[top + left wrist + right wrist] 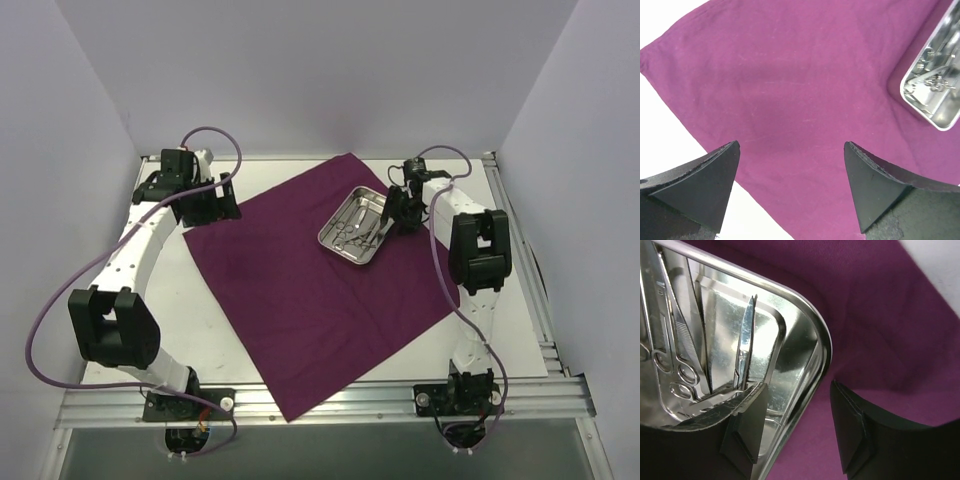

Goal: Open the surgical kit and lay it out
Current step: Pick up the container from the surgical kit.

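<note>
- Showing white link shells and boxy black joint housings on the left arm [140, 250] and the right arm [468, 335].
- Trailing a looping lilac cable [210, 129] along each arm.
- Ending in matte black, wedge-shaped fingers [700, 185] with scuffed edges.
- Carrying silver bolts on the black bases [455, 392].
</note>
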